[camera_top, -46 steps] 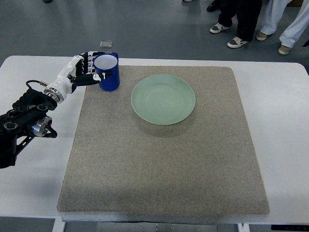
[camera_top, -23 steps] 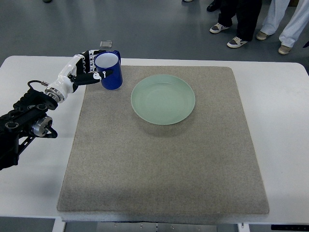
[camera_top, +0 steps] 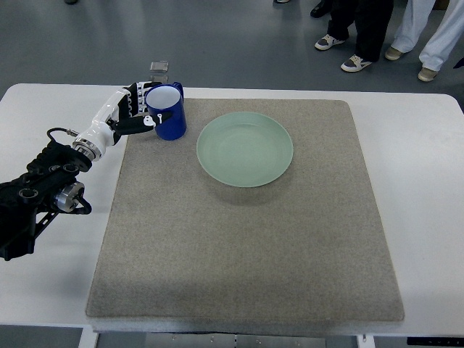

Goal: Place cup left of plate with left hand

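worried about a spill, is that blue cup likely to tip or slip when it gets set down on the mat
Probably stable: the cup looks squat with a wide mouth. The felt-like mat likely resists sliding. It looks rigid and empty, so likely light in the left hand.

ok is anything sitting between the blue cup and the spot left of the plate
Nothing visible. The left hand holds the blue cup at the mat's far-left corner, and only bare mat lies between it and the green plate.

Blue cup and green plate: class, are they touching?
Apart. The top view shows grey mat between the blue cup and the green plate.
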Robot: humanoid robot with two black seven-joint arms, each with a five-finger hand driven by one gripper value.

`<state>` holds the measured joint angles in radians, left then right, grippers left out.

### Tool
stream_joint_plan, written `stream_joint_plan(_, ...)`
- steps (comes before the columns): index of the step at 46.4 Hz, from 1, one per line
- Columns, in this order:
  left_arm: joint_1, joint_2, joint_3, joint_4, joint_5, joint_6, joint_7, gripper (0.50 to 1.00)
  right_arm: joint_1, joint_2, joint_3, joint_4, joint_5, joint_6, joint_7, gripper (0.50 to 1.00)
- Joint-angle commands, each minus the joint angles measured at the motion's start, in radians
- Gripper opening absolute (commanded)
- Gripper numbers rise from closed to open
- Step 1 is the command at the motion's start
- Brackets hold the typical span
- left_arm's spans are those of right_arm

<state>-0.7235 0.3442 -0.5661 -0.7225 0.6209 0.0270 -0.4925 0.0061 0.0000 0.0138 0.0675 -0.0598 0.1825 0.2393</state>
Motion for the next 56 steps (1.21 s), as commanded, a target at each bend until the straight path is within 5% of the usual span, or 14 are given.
stream_joint_plan(1,0.004,-0.005,0.000,0.000,-0.001,0.002,0.000,0.660,0.000,0.000,0.000,0.000,0.000,0.000,0.000,0.932)
stream_joint_plan(16,0.006,-0.005,-0.003,0.000,-0.001,0.002,0.000,0.782,0.000,0.000,0.000,0.000,0.000,0.000,0.000,0.932)
stream_joint_plan(19,0.006,-0.005,-0.008,0.000,-0.003,0.004,0.000,0.880,0.000,0.000,0.000,0.000,0.000,0.000,0.000,0.932)
stream_joint_plan(25,0.007,-0.005,-0.011,0.000,-0.003,0.004,0.000,0.938,0.000,0.000,0.000,0.000,0.000,0.000,0.000,0.932)
stream_joint_plan(56,0.010,0.013,-0.093,-0.025,-0.024,-0.001,0.000,0.994,0.000,0.000,0.000,0.000,0.000,0.000,0.000,0.932)
